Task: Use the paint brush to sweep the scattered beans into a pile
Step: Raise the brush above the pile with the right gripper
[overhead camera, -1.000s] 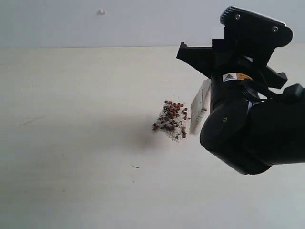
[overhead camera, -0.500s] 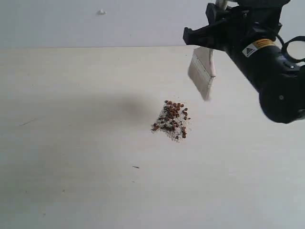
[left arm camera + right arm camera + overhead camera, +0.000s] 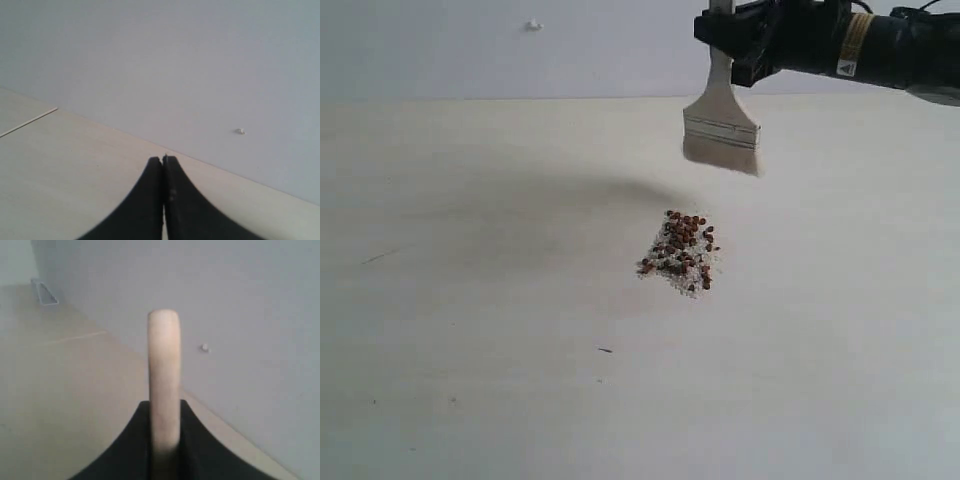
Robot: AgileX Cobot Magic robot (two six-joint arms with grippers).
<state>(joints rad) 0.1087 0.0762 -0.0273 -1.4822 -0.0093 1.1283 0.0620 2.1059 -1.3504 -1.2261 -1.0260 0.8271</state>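
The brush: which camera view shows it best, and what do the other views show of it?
The exterior view: the brush shows handle, ferrule and bristles, hanging from the right tool above the table. The right wrist view shows only its handle, edge-on between the fingers. The left wrist view shows none of it.

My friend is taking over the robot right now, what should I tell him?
Left tool: shut, empty.
Right tool: shut on the paint brush, held in the air, bristles down, not touching the pile.
Done: the beans sit in one pile on the table; I see no strays.
Left: probably more sweeping, to push the beans closer together.
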